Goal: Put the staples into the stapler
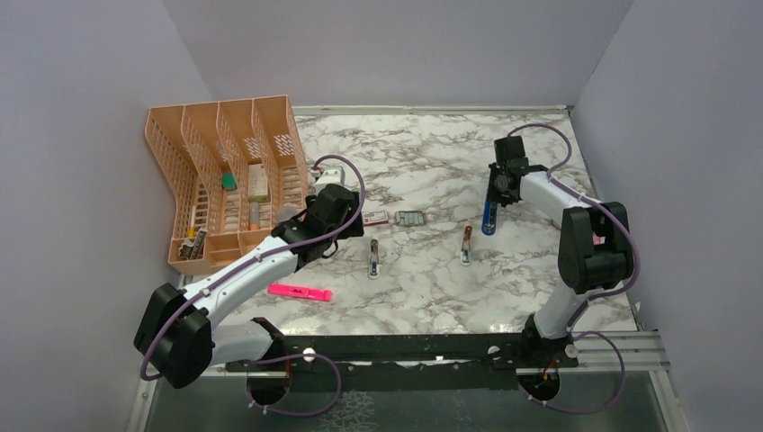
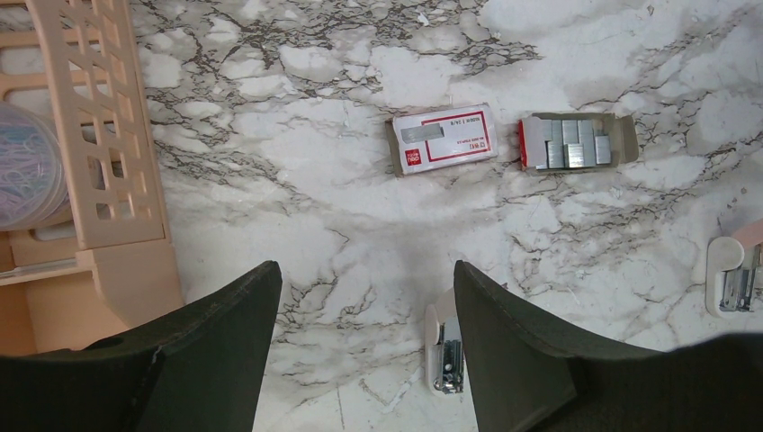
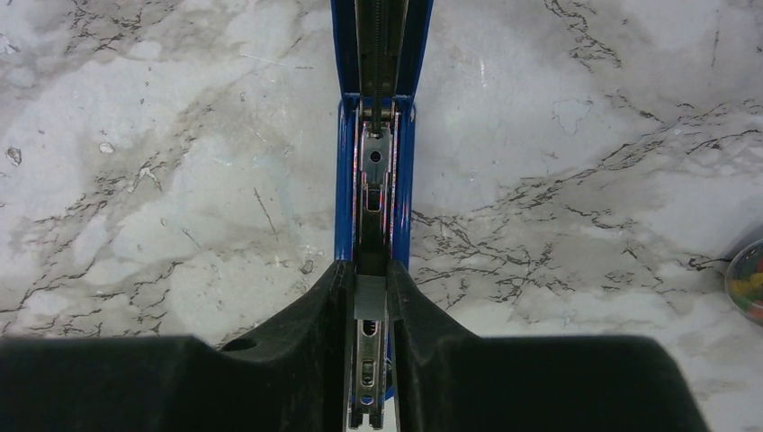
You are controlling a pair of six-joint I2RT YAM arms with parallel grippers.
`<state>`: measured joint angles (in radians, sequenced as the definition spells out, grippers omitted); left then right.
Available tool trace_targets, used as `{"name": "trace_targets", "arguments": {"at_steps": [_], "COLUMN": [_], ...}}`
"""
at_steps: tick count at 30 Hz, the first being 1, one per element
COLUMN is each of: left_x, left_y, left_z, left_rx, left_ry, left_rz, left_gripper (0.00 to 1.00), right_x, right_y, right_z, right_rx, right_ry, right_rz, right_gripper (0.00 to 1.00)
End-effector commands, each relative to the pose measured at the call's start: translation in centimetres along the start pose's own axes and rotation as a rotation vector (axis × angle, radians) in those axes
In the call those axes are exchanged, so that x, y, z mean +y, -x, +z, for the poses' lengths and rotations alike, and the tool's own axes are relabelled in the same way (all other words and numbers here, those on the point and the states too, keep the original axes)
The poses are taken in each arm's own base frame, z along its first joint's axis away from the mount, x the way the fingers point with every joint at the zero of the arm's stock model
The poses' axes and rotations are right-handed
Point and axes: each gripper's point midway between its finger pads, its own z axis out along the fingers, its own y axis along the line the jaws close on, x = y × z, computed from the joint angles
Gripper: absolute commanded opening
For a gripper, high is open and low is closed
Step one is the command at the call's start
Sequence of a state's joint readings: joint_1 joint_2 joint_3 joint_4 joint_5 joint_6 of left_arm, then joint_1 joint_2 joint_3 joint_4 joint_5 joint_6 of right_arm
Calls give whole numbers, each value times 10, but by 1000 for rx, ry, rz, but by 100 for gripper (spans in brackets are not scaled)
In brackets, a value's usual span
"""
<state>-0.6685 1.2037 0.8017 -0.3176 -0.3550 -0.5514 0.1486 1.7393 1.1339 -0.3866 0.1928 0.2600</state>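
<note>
1. A peach organiser [image 2: 99, 135] stands left of the left claw [image 2: 364, 274], its front corner close beside the left finger [image 2: 216, 360], so there is little room on that side.
2. The left claw hangs wide open and holds nothing. Bare marble worktop [image 2: 270, 207] lies below and ahead of it.
3. A red-and-white box [image 2: 444, 139] lies ahead of this claw, slightly to its right. The staples [image 2: 576, 142] sit in their open tray just right of the box, apart from it and well clear of both fingers.
4. A small white piece [image 2: 444, 346] lies just beside the inner edge of the right finger [image 2: 513, 360]; whether they touch I cannot tell.
5. Open worktop separates the tray of staples from the stapler [image 1: 489, 211].
6. The right claw [image 3: 370, 288] is narrow, at a small grey block of staples in the stapler's channel. The blue body runs straight out ahead of the fingers.
7. Bare marble lies on both sides of that claw, and the side wall [image 1: 666, 135] stands beyond its arm.
</note>
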Motion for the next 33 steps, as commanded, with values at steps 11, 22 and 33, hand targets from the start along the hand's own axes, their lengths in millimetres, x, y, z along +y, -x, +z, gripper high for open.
{"name": "trace_targets", "arguments": {"at_steps": [11, 22, 33], "left_x": [-5, -7, -8], "left_y": [7, 16, 15], "left_z": [-3, -13, -15], "left_rx": [-16, -53, -51], "left_ry": [-34, -54, -71], "left_rz": [-1, -14, -19], "left_gripper": [71, 71, 71], "right_x": [11, 73, 84], "right_y": [9, -9, -33], "right_z": [-28, -68, -56], "right_rx": [-12, -25, 63], "right_ry": [79, 183, 80], "right_rz": [35, -128, -138], "right_gripper": [38, 38, 55]}}
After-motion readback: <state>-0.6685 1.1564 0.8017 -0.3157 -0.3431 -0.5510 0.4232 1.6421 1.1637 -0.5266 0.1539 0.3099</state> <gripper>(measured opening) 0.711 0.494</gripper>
